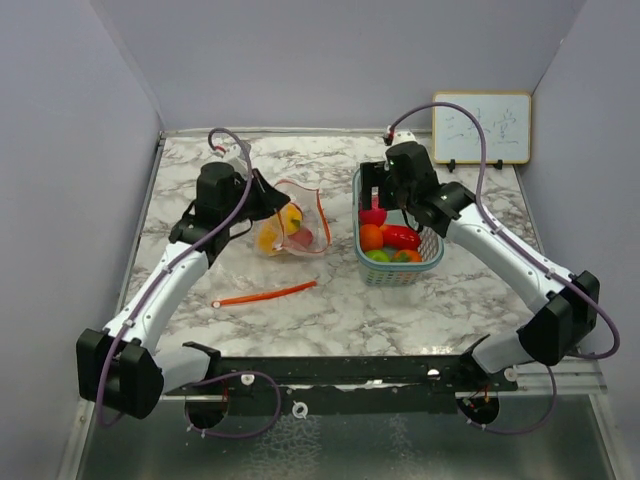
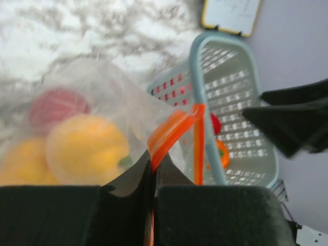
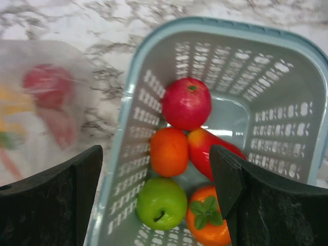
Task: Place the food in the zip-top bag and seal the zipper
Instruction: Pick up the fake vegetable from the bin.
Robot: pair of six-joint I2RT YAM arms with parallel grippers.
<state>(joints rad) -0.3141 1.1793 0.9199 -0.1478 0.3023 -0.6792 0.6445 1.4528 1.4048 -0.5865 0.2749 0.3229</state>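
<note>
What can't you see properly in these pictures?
- Writing on the whiteboard: too small and faint in the top view, cut off by the top edge in the left wrist view.
- Food inside the zip-top bag: blurred behind crinkly plastic in the right wrist view, so no sure count.
- Orange fruit with leaves: cut by the bottom edge and partly behind the right gripper, right wrist view.

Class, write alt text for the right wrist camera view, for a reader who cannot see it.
The open right gripper hangs over a teal basket holding five toy foods, red, orange and green. A blurred clear bag with food inside lies beside it.
</note>
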